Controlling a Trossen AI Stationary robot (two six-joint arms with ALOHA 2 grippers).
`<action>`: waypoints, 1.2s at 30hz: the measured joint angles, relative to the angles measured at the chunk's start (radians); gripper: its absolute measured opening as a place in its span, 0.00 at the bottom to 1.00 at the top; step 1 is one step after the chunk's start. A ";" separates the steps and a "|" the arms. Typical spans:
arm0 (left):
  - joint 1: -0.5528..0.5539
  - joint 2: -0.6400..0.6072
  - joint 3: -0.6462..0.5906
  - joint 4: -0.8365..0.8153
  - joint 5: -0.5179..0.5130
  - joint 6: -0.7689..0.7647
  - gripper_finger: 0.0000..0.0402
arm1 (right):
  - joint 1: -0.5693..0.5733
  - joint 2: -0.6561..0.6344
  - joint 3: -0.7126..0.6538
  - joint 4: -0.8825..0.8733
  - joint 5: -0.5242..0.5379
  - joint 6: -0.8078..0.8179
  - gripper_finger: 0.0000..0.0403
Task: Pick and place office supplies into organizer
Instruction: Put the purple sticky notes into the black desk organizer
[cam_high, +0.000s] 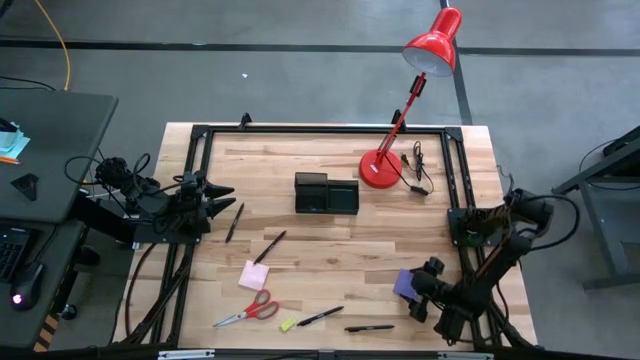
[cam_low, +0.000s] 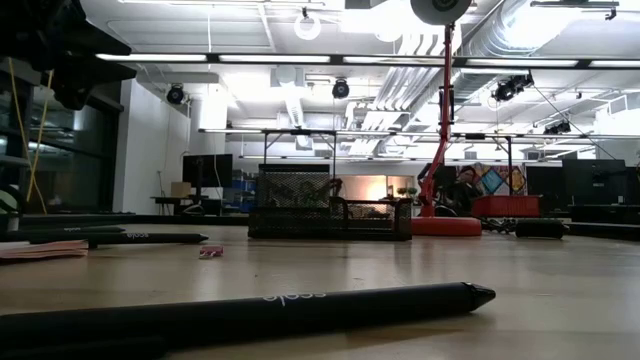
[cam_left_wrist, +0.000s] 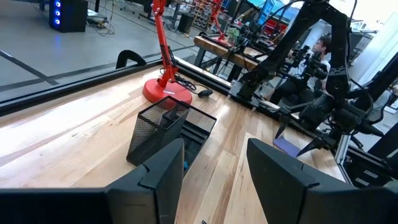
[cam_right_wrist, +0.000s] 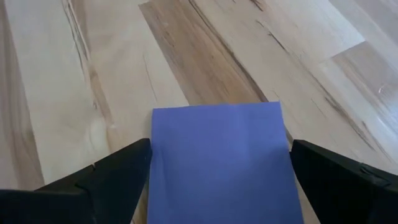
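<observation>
We note the black mesh rectangular organizer (cam_high: 326, 193) mid-table beside the red desk lamp's round base (cam_high: 380, 169); we cannot tell its contents. The purple square sticky-note pad (cam_right_wrist: 221, 163) lies between the right gripper's (cam_right_wrist: 219, 168) spread fingers. The left gripper (cam_high: 221, 194), fingers spread, waits at the left edge.

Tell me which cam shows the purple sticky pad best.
Right wrist view: the purple pad shows large at the lower middle, lying flat between the right gripper and its open fingers. High view shows it small at that gripper. Left wrist view catches a distant sliver. Low view doesn't show it.
</observation>
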 joint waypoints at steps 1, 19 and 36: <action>0.000 0.000 0.000 0.000 0.000 0.000 0.42 | 0.001 0.009 0.002 0.001 0.001 0.014 0.93; 0.000 0.000 0.000 0.000 0.000 0.000 0.42 | 0.004 0.034 -0.002 0.024 0.040 0.063 0.76; 0.000 0.000 0.000 0.000 0.000 0.000 0.42 | -0.065 0.040 -0.005 0.014 0.260 0.041 0.54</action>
